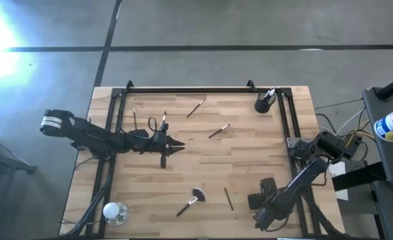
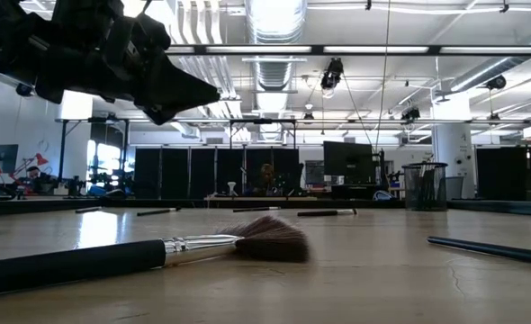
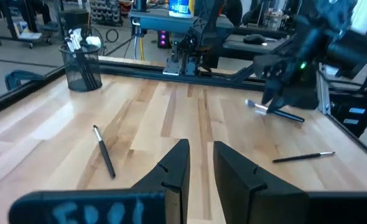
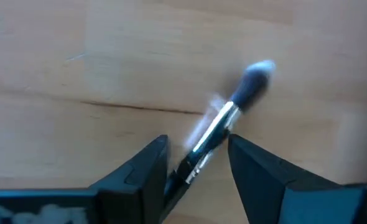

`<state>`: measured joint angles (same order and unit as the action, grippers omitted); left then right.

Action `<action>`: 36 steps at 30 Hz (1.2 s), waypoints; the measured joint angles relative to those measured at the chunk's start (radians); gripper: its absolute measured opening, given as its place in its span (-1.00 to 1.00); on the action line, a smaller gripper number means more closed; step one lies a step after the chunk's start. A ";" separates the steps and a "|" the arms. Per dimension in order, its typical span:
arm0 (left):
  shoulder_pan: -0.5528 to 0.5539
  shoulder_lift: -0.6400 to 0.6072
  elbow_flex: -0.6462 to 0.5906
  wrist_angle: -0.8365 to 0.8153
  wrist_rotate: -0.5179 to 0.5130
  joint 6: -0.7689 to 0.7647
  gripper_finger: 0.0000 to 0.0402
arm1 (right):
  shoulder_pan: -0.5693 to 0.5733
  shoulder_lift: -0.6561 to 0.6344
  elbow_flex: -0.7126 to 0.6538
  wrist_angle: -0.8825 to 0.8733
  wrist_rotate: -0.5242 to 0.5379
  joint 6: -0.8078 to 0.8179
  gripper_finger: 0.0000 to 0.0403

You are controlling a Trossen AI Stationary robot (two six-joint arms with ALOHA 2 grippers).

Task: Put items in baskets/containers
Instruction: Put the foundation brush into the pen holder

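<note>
A small dark mesh cup [image 1: 263, 103] stands at the far right of the table with brushes in it; it also shows in the left wrist view [image 3: 81, 65]. Loose brushes lie flat on the table: a fan brush [image 1: 190, 202], a dark one [image 1: 228, 199], and others [image 1: 218, 131] [image 1: 194, 109]. My right gripper [image 4: 199, 165] is open low over the table near its near right corner [image 1: 260, 200]. A silver-ferruled brush [image 4: 224, 118] lies between its fingers. My left gripper [image 3: 201, 155] is empty, fingers almost together, above the table's left middle [image 1: 176, 143]. My right gripper's fingers stand on either side of the silver-ferruled brush's handle [image 4: 193, 155], coming from above and along the brush. The handle's end runs in behind one finger [image 4: 149, 171]. I cannot tell whether a finger touches it.
A clear rounded glass object [image 1: 114, 212] stands at the near left corner. A black frame rail [image 1: 190, 89] runs along the far edge and down both sides. More brushes lie at the far left [image 1: 134, 119]. Bare wood lies in the table's middle.
</note>
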<state>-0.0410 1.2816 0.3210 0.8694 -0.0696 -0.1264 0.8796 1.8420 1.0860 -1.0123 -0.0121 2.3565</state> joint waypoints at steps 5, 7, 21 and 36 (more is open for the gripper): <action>0.000 0.000 0.000 -0.030 0.000 -0.051 -0.67 | 0.002 0.004 -0.024 0.036 0.071 -0.043 -0.19; -0.002 0.000 0.000 -0.041 0.000 -0.070 -0.67 | 0.003 0.004 -0.025 0.039 0.105 -0.077 -0.21; -0.012 0.000 0.000 -0.078 0.002 -0.094 -0.67 | -0.013 0.007 -0.053 0.068 0.243 -0.237 -0.62; -0.012 0.000 0.002 -0.094 0.004 -0.094 -0.67 | -0.092 0.007 -0.067 0.106 0.356 -0.529 -0.82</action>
<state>-0.0533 1.2816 0.3233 0.7757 -0.0653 -0.2203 0.7879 1.8491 1.0195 -0.9064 0.3441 1.8275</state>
